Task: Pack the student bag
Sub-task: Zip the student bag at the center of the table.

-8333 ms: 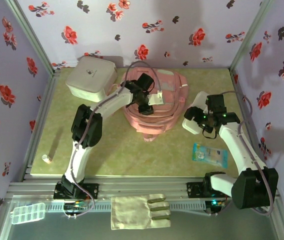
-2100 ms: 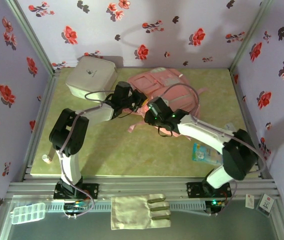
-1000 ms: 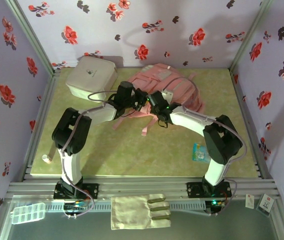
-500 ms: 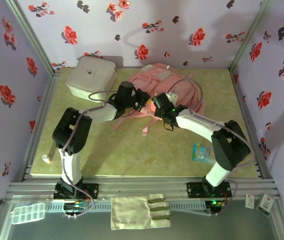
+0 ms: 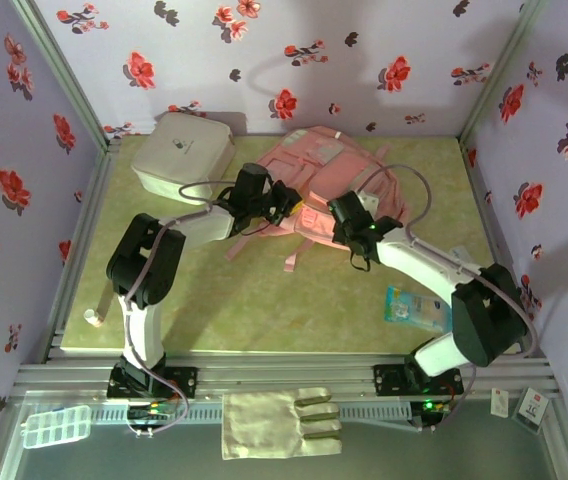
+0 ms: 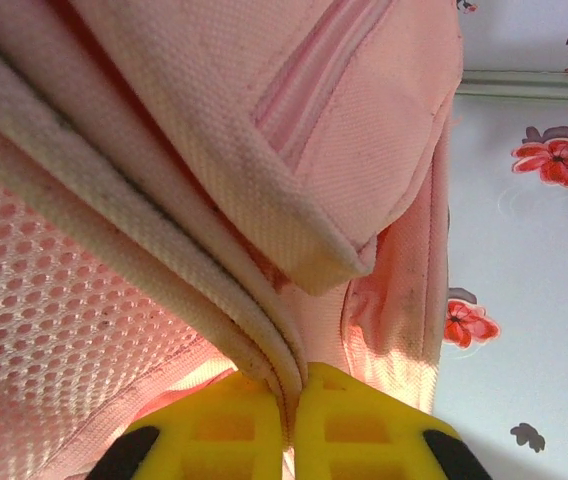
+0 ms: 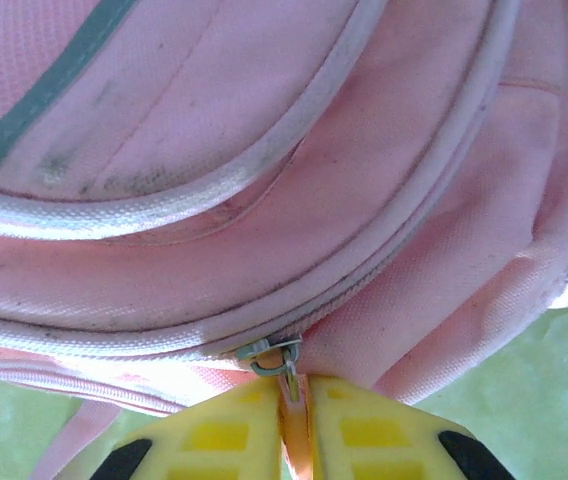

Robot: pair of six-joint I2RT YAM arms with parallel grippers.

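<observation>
In the top view, the bag (image 5: 349,172) is lying flat on the table just beyond both sets of jaws. The left gripper (image 5: 294,204) and the right gripper (image 5: 338,208) are meeting its near edge close beside each other. The step in hand is judged to be opening a zip, and it is best done with one side anchoring the cloth while the other is drawing the slider along its track. In the left wrist view, the left jaws are standing closed on a pale piped seam (image 6: 264,350) of the bag, which is curving up and to the left from between the yellow fingers (image 6: 214,432). This hold should be staying firm and low so the soft cloth is not bunching ahead of the slider. Pink mesh (image 6: 54,300) is showing to the left of the jaws and a stitched pocket flap (image 6: 364,150) above them. In the right wrist view, the right jaws are pinching the metal zip pull (image 7: 282,362), whose tab is dropping between the fingertips. The pull should be following the curve of the zip line (image 7: 404,240), not lifting away from it. The cloth is looking woven, pink and scuffed grey along its trim, with a grey-green stripe (image 7: 34,120) at upper left.
</observation>
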